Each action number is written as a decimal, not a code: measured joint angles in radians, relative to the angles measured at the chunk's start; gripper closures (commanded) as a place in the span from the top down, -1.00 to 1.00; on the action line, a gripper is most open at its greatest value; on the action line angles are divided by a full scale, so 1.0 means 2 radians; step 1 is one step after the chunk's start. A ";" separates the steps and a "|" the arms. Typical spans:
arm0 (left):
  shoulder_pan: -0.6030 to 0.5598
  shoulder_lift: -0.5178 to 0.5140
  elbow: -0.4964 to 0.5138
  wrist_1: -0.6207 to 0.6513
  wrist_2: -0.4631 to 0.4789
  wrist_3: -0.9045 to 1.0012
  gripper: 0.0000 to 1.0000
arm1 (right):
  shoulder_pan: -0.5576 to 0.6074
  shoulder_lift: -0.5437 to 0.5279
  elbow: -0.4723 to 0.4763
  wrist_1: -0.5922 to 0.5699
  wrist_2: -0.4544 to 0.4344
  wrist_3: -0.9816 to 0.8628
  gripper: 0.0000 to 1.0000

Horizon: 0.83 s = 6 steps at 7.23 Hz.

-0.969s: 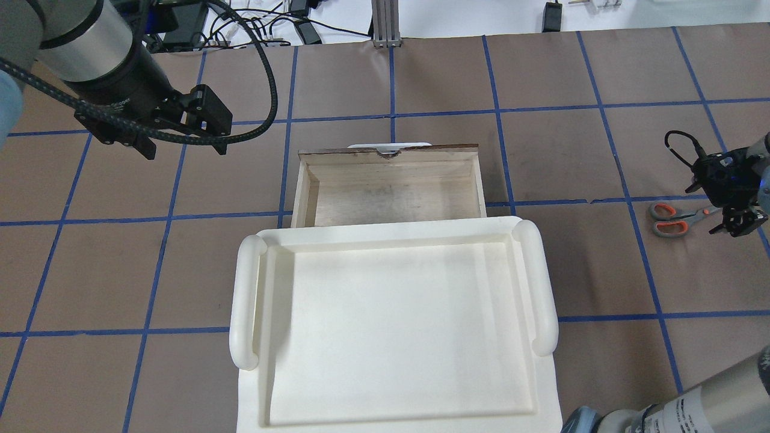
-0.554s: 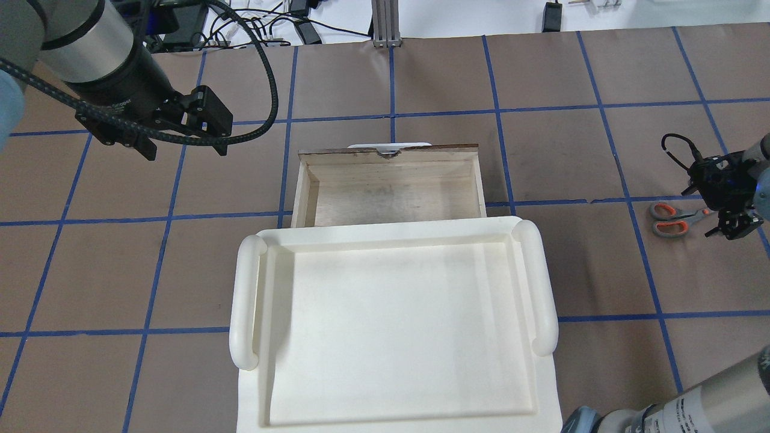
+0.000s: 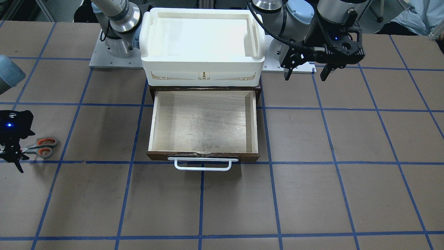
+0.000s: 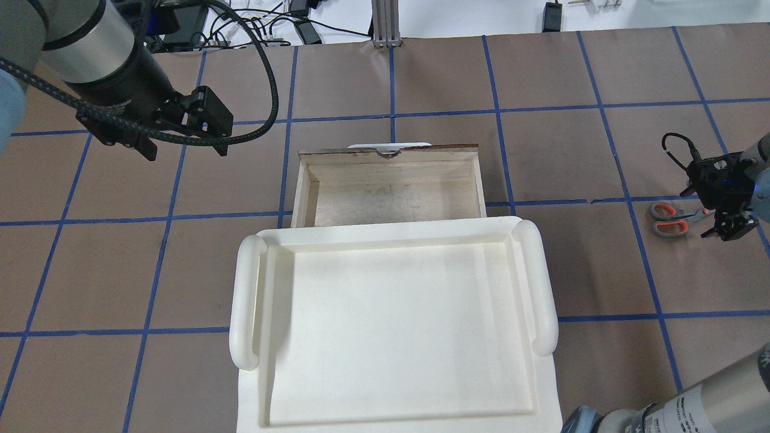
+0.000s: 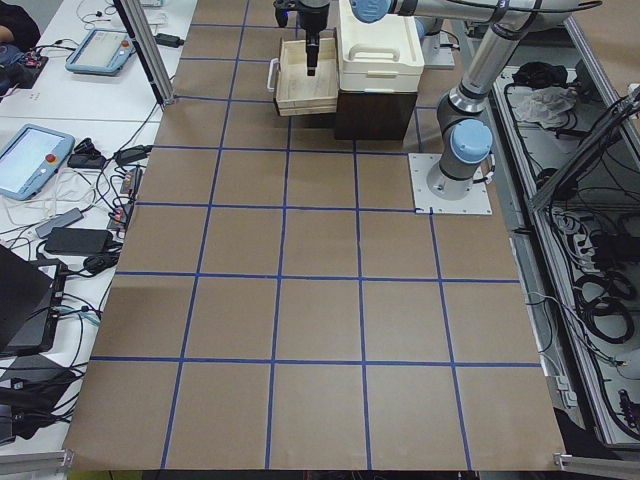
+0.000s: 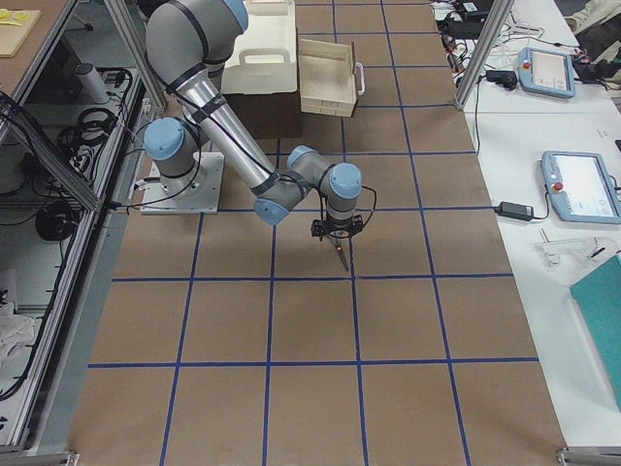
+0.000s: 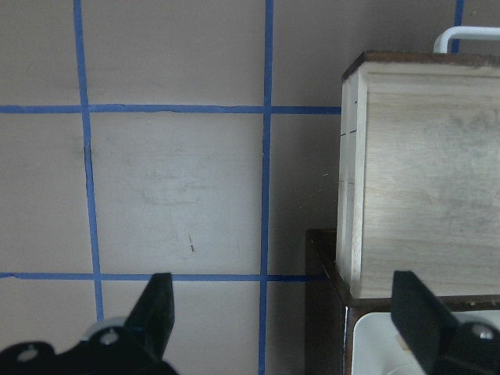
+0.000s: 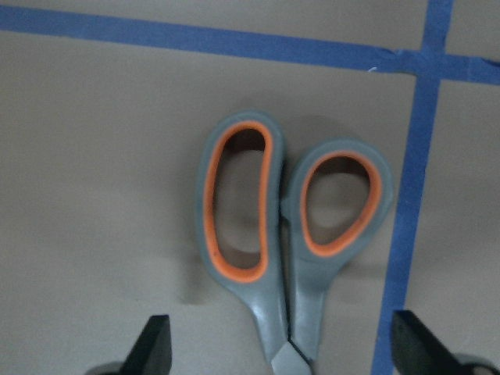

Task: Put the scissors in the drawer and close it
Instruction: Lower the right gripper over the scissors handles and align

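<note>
While the scissors [image 4: 669, 219] lie flat on the surface [image 4: 577, 270] at 3 o'clock of the open drawer [image 4: 304, 186], well apart from it, their long axis runs 9-to-3 overhead, with the loops toward the drawer. The right gripper [image 4: 729, 230] hides the blades, its jaws wide astride the shanks. The left gripper [image 4: 183, 150], jaws wide too, hovers at the drawer's 10 o'clock. Overhead, a white bin [image 4: 385, 337] covers the drawer's rear; the front-facing view shows its whole inside and bar handle [image 3: 203, 164].

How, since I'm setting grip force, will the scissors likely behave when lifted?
Probably stiff and light: the scissors are small, metal blades with plastic-looking loops. Lying flat on the table, they should not roll. The open right gripper straddles them near the pivot, so they might swivel, handle end drooping, if pinched loosely.
</note>
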<state>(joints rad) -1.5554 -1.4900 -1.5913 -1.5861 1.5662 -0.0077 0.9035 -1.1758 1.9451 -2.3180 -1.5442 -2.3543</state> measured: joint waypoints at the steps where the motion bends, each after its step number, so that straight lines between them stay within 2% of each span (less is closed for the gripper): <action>1: 0.000 0.000 0.000 0.000 0.000 0.000 1.00 | 0.000 0.000 0.000 0.000 0.004 0.001 1.00; 5: 0.000 0.000 -0.001 0.000 0.000 0.000 1.00 | 0.000 0.006 0.000 0.001 0.004 0.001 0.99; 6: 0.000 0.000 -0.001 0.000 0.000 0.000 1.00 | -0.001 0.007 0.000 0.002 0.002 0.001 0.93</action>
<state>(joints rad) -1.5555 -1.4896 -1.5923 -1.5861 1.5661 -0.0077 0.9021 -1.1614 1.9451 -2.3137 -1.5398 -2.3524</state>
